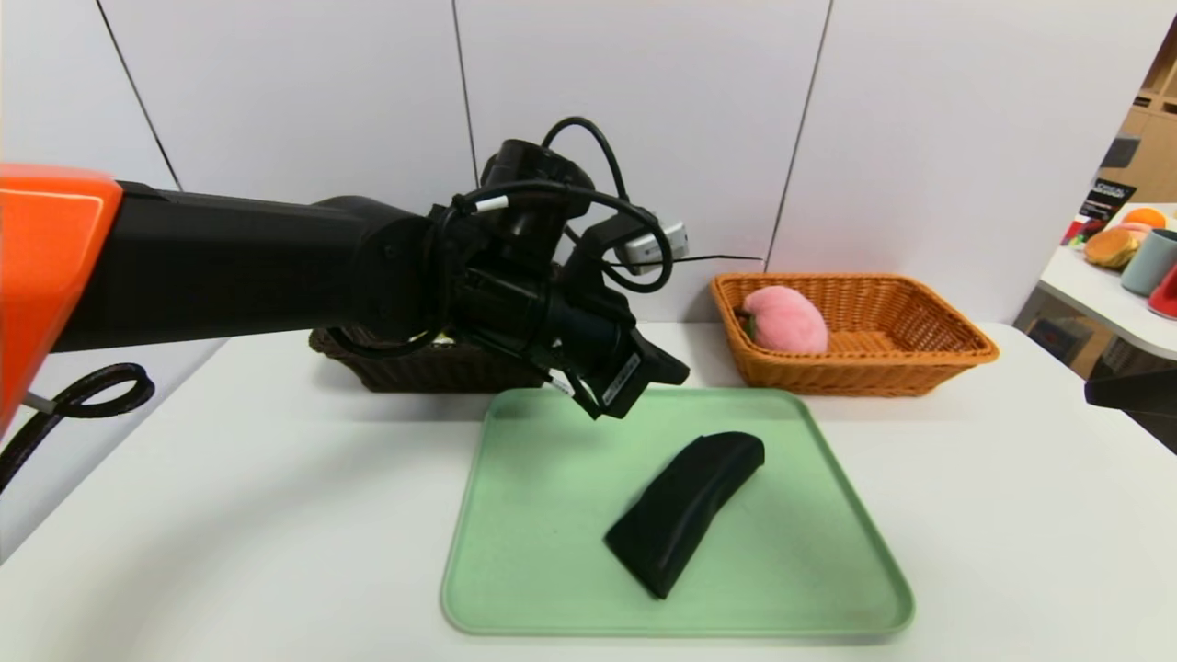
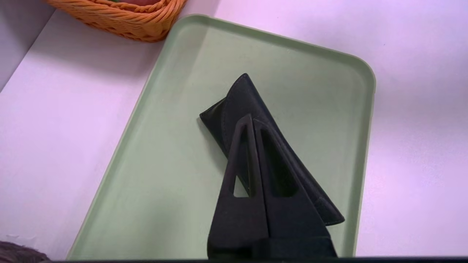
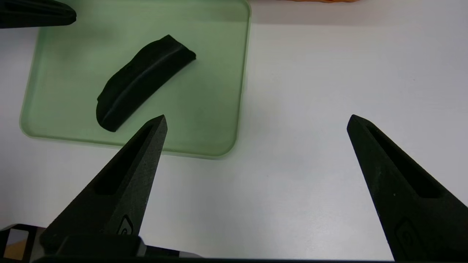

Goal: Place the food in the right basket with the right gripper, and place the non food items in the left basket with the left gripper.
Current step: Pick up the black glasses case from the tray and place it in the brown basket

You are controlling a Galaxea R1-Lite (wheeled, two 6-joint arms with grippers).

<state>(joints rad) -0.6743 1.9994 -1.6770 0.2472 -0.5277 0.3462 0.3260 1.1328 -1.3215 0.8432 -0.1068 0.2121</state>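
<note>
2 fingers [image 2: 245, 146] of the left gripper [image 2: 252, 122] are pressed together with nothing between them, hanging above the black pouch [image 2: 241, 98] without touching it. In the head view that gripper [image 1: 634, 372] sits over the green tray's [image 1: 552, 552] 12 o'clock edge, with the pouch [image 1: 685, 510] lying diagonally near the tray's middle. Behind the arm, at 11 o'clock from the tray, the dark brown basket [image 1: 414, 368] is mostly hidden; a sliver of yellow shows inside it. At 1 o'clock stands the orange-tan basket [image 1: 919, 354], holding the pink plush peach [image 1: 786, 319] in its left end. The right gripper [image 3: 256, 122] has its fingers spread wide and empty over the white surface [image 3: 310, 91], at 3 o'clock from the tray [image 3: 219, 109].
</note>
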